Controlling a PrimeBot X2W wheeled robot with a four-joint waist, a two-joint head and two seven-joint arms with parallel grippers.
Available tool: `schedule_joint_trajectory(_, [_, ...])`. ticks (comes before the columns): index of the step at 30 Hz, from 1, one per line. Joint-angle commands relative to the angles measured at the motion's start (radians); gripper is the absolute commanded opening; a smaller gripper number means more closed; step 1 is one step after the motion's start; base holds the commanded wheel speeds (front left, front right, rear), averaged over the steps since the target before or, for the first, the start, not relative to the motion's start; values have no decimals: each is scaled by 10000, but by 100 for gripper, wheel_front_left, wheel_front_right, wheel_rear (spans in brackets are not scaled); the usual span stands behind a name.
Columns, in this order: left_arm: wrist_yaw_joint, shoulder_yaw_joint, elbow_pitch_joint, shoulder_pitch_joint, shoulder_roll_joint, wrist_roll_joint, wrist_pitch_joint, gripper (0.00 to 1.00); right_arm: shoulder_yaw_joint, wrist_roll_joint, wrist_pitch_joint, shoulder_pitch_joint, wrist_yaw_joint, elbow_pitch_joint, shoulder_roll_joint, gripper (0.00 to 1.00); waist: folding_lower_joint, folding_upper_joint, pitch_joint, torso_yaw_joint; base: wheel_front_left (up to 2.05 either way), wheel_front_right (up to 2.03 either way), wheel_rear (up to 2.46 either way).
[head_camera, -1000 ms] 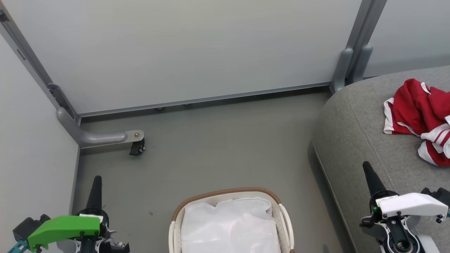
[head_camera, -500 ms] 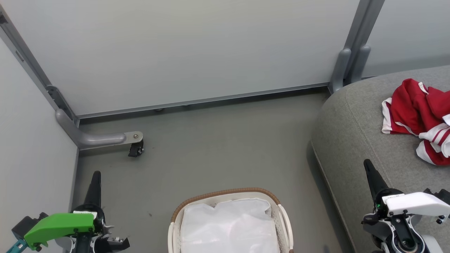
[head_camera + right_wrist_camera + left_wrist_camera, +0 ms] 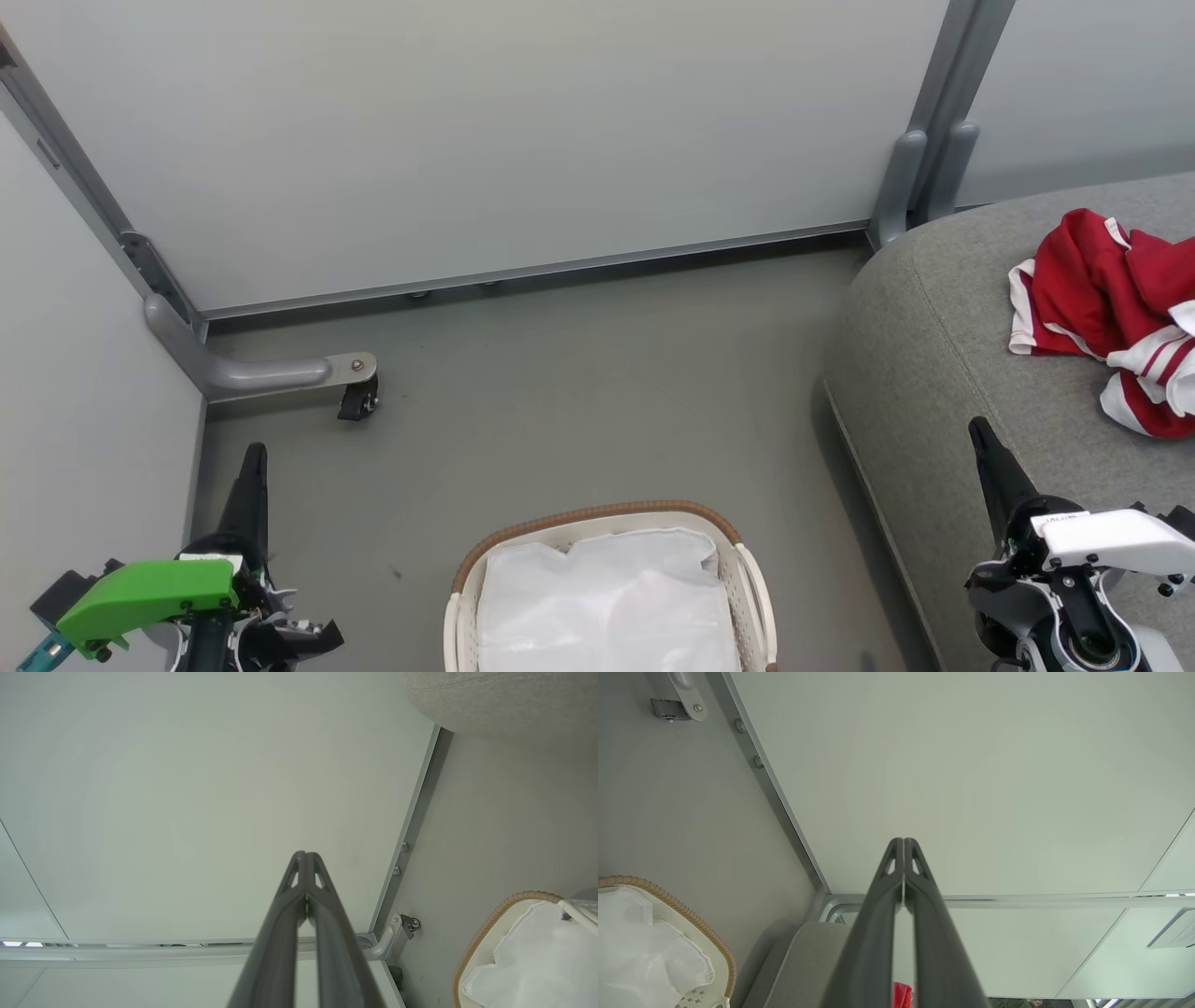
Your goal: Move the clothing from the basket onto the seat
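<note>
The clothing (image 3: pixel 1092 280) lies unmoved on the seat (image 3: pixel 934 373); left end effector (image 3: pixel 254 454) and right end effector (image 3: pixel 978 429) stay clenched.

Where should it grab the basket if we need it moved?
Probably the white handle on the robot's right side of the basket, coming from above. It arches up and seems to stand clear of the basket's side, so a finger could slip under. The right gripper is nearest; it is shut now.

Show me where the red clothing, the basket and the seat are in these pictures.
red clothing (image 3: pixel 1092 289), head view, on the red fabric of the pile.
basket (image 3: pixel 597 511), head view, on its brown woven rim.
seat (image 3: pixel 934 373), head view, on bare grey cushion left of the clothing.
</note>
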Motion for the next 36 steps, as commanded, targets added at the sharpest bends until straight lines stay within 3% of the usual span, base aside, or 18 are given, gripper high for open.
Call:
schedule_joint_trajectory(1, [-30, 59, -84, -196, 56, -191, 52, 0, -38, 207, 89, 43, -3, -68, -61, 0, 0, 0, -4, -6, 0, 0, 0])
schedule_joint_trajectory(8, [-32, 90, -119, -217, 58, -611, 172, 0, -74, 661, 200, 52, -3, -117, -65, 0, 0, 0, -22, -35, 0, 0, 0])
schedule_joint_trajectory(36, [-32, 81, -106, -193, 58, -589, 174, 0, -66, 645, 189, 53, -3, -111, -64, 0, 0, 0, -23, -36, 0, 0, 0])
